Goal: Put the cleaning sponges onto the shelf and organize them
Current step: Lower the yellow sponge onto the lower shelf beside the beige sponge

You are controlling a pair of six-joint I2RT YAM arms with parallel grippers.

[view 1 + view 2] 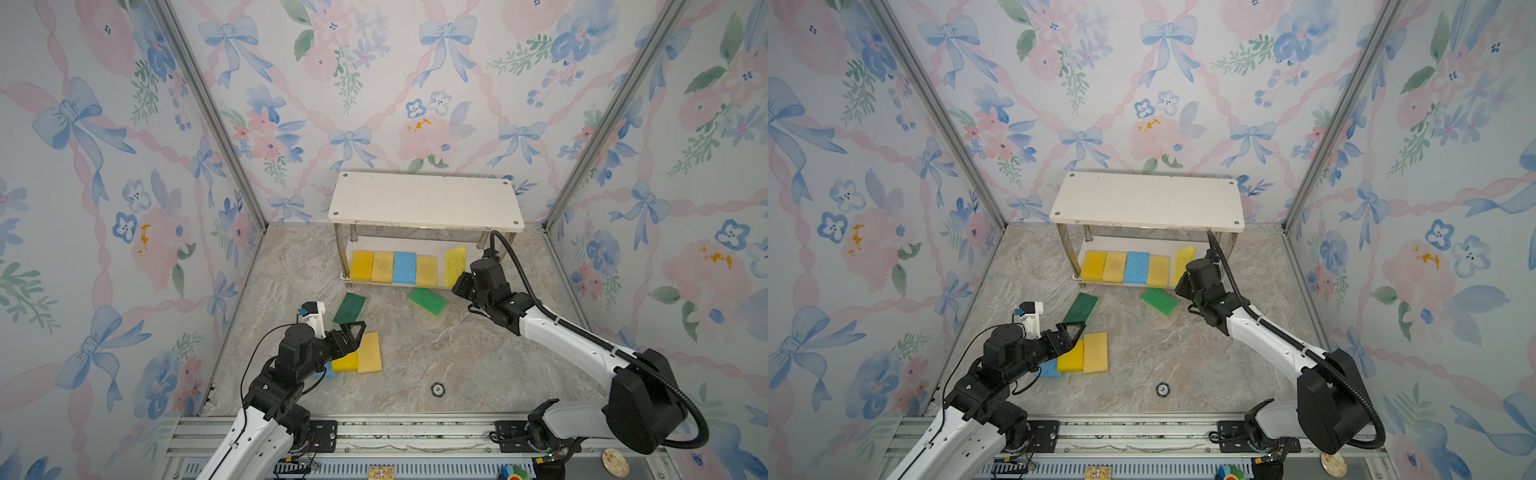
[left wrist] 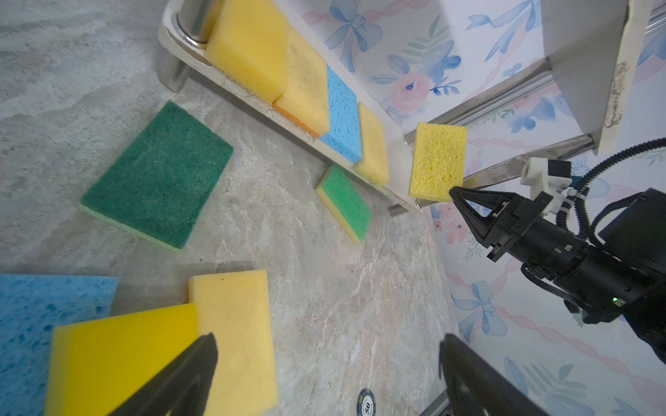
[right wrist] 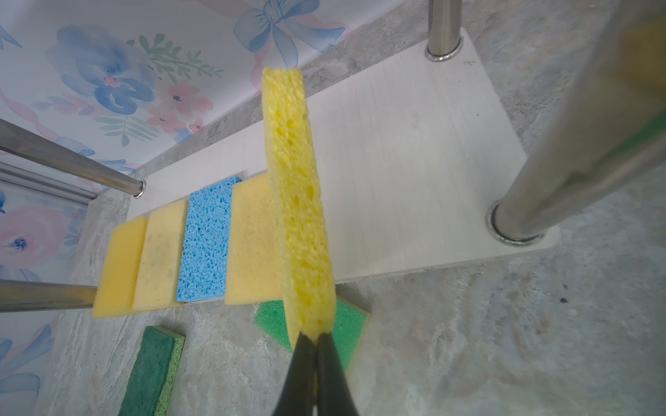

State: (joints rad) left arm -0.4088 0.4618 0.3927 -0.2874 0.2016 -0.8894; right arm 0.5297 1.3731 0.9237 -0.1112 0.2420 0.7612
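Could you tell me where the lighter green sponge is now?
In both top views the lighter green sponge lies on the floor before the shelf's middle, right of the darker green sponge.

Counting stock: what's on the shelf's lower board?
Four flat sponges in a row: yellow, pale tan, blue, tan. The right gripper holds a fifth yellow sponge on edge beside them. The rear shows below the top board in both top views.

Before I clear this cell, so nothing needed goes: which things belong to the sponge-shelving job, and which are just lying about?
Job: shelf; four sponges on its lower board; porous yellow sponge in the right fingers; on the floor, dark green scourer, bright green scourer, bright yellow sponge, pale yellow sponge, blue sponge.
Lying about: poker chip; speckled disc on the rail.
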